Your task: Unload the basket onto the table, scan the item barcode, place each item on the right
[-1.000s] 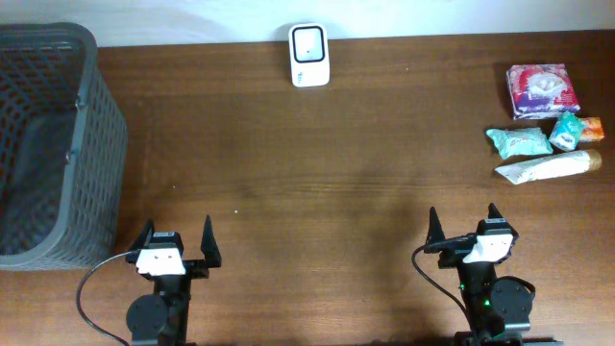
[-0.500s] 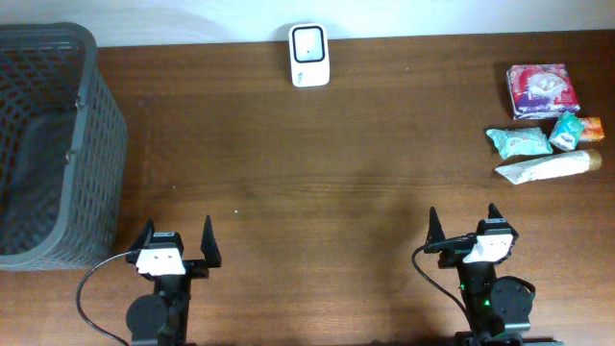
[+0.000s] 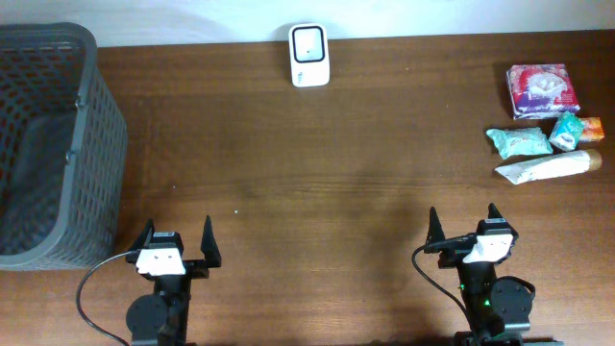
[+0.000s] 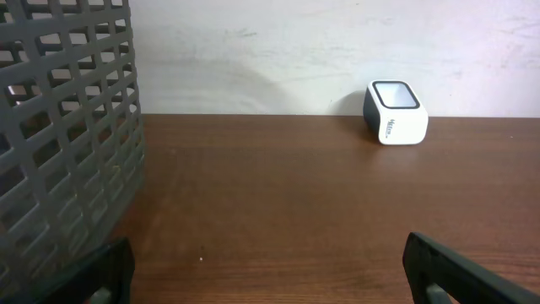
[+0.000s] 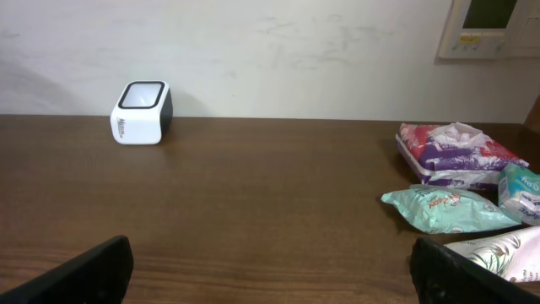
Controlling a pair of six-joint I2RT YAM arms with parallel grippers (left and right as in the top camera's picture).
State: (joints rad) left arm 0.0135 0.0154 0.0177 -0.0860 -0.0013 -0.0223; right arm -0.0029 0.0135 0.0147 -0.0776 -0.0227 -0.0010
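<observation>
Black and white, my left gripper [image 3: 177,234] sits at the near edge of the table [image 3: 317,183]. Its jaws are spread wide, with nothing between them. My right gripper [image 3: 462,223] is the same: wide open and holding nothing. In each wrist camera I see only the dark finger tips, cut off at the bottom corners.

The things to scan lie well apart from the right gripper, at the far right of the table. There is a purple and red pack [image 3: 543,90], a teal packet [image 3: 519,142] in front of it, a small teal and orange packet [image 3: 577,129] beside that, and a pale tube [image 3: 548,167] nearest to me. In the right wrist camera the tube and the small packet run off the edge. I cannot make out a barcode on any of them.

The white scanner [image 3: 309,55] stands at the far middle of the table, by the wall. Between it and the grippers I see just brown table top.

A grey basket [image 3: 96,125] stands ahead of the left gripper, to its left. It is cut off at the picture's edge and dark inside, so I cannot tell what it holds. In the left wrist camera its wall blocks the whole left side.
</observation>
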